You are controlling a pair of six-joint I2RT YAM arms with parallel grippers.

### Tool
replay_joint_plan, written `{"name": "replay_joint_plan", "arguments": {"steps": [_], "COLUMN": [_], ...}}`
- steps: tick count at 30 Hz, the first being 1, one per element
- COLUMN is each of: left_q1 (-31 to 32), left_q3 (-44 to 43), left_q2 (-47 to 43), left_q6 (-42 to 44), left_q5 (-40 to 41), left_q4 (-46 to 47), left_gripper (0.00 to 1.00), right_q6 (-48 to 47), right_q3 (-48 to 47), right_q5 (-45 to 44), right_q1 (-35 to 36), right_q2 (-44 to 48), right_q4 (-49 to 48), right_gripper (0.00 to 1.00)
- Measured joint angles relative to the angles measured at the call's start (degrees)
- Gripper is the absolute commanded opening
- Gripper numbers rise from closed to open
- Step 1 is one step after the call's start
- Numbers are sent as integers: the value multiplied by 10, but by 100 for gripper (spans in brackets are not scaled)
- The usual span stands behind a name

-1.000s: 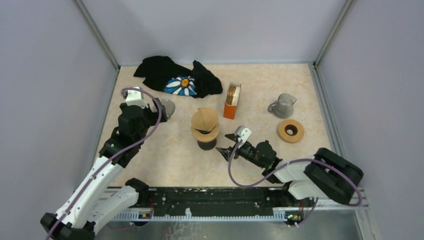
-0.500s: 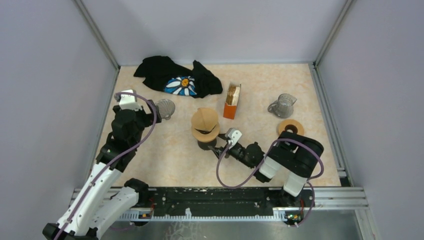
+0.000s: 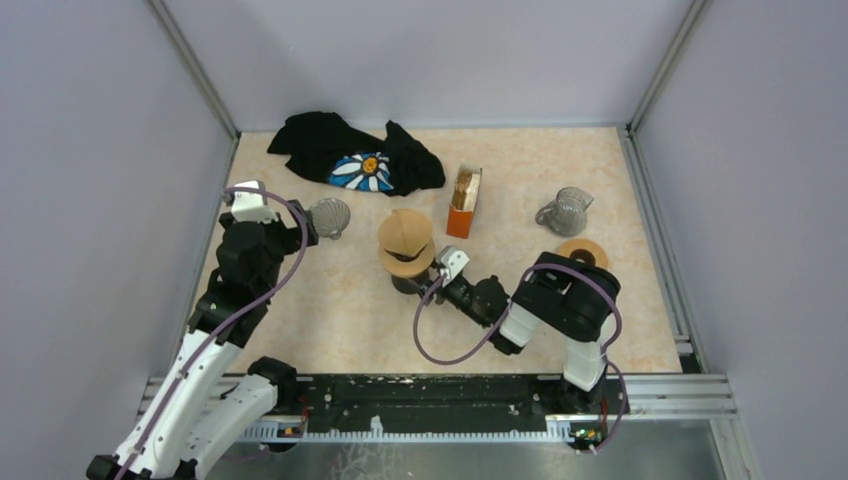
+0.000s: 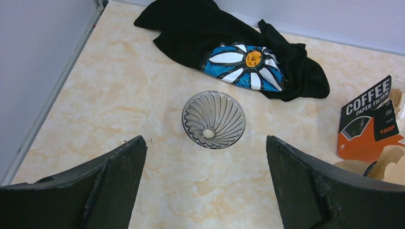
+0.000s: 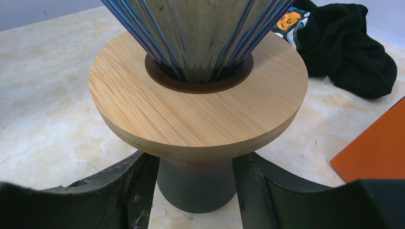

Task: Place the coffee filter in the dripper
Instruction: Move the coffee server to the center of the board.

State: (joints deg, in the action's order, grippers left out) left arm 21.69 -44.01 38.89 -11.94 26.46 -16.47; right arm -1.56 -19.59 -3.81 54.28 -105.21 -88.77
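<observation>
Coffee filter (image 3: 404, 232): tan paper cone, seen from above at desk centre. It sits on top of the ribbed dripper (image 5: 198, 33). How deep it is seated cannot be told.

The dripper passes down through a round wooden collar (image 5: 191, 109), which rests on a dark cylindrical base (image 5: 196, 183) standing on the desk (image 3: 340, 310).

Right tool (image 5: 194, 162): partly open, one finger on either side of the dark base, under the collar. Whether the fingers press on the base cannot be told.

Surroundings, taken from the filter:
- 1 o'clock, near: orange filter box (image 3: 463, 200), upright.
- 9 o'clock: second glass dripper (image 4: 213, 119), on the desk with its mouth towards the left wrist camera.
- 11 o'clock: black shirt (image 3: 340, 150) with daisy print, crumpled.
- 3 o'clock, well apart: glass jug (image 3: 565, 210), with a loose wooden ring (image 3: 582, 250) beside it.

Left tool (image 4: 206, 143): spread fully wide, holding nothing, hanging above the second glass dripper.
</observation>
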Motion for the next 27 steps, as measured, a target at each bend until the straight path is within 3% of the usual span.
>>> {"name": "replay_joint_plan", "arguments": {"steps": [22, 27], "left_q1": [-30, -40], "left_q3": [3, 4], "left_q2": [-5, -9], "left_q6": [0, 0], "left_q5": [-16, -24], "left_q4": [0, 0], "left_gripper": [99, 99], "right_q6": [-3, 8], "right_q3": [-143, -152], "right_q5": [-78, -86], "right_q1": [-5, -6], "right_q2": [-118, -126], "right_q4": [-3, -3], "right_gripper": [53, 58]}}
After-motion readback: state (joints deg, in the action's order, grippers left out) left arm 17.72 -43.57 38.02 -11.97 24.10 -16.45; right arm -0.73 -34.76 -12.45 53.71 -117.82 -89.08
